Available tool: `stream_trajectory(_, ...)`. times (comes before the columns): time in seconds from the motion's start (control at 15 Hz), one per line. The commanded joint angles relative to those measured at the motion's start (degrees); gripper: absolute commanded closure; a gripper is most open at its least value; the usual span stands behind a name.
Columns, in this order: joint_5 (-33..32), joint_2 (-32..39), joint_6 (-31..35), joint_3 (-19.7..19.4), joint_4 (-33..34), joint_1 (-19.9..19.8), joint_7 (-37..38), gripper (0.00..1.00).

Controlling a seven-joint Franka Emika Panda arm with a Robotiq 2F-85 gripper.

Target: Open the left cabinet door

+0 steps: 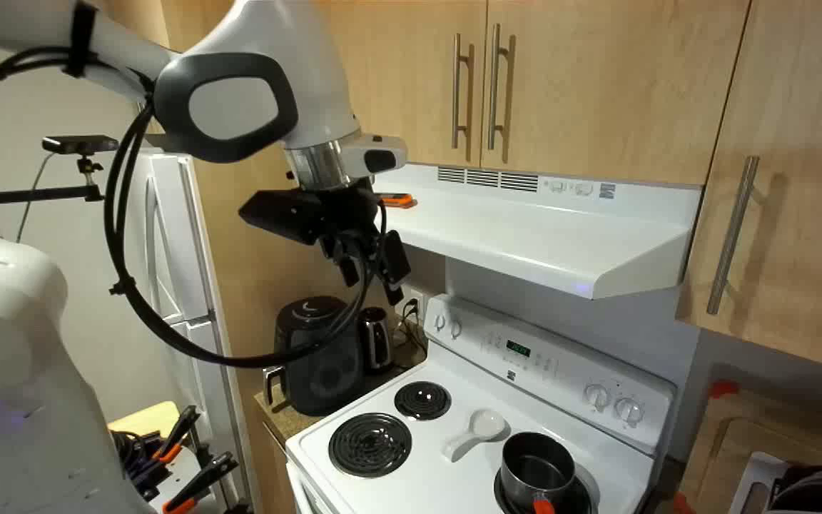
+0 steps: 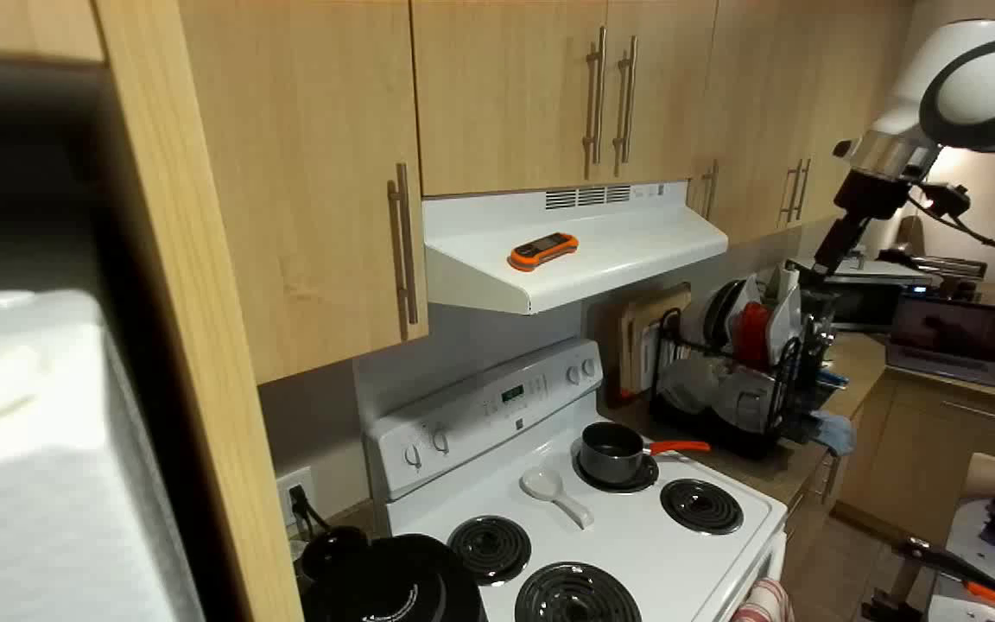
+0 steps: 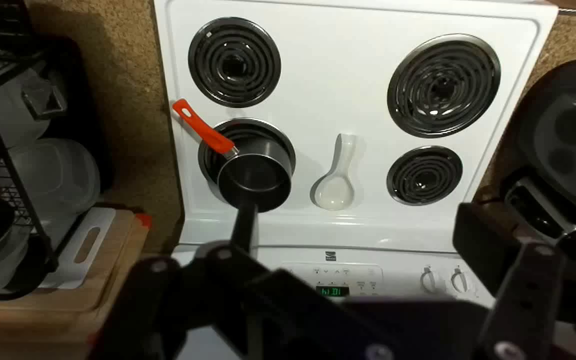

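Note:
The left cabinet door (image 1: 400,78) is a flat light-wood panel above the range hood, and it is shut. It also shows in an exterior view (image 2: 502,95). Its slim metal bar handle (image 1: 457,91) stands near its right edge, also visible in an exterior view (image 2: 598,95). The arm hides part of the door's left side in an exterior view. My gripper (image 1: 374,275) points down, lower than the handle and apart from it. It also shows in an exterior view (image 2: 826,257). In the wrist view the gripper (image 3: 360,225) is open and empty, fingers wide apart.
The twin door (image 1: 604,86) has its handle beside the first. The white range hood (image 1: 511,228) juts out below, with an orange device (image 2: 542,250) on it. The stove (image 3: 328,90) holds a pot (image 3: 255,180) and a spoon rest (image 3: 337,192). A dish rack (image 2: 722,380) stands beside it.

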Motion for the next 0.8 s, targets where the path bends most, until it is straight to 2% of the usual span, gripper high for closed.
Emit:
stream_trajectory(0.0, 0.7, 0.1, -0.5, 0.7, -0.4, -0.6, -0.5, 0.0)
stream_trajectory(0.73, 0.7, 0.3, -0.5, 0.7, -1.5, -0.6, -0.5, 0.0)
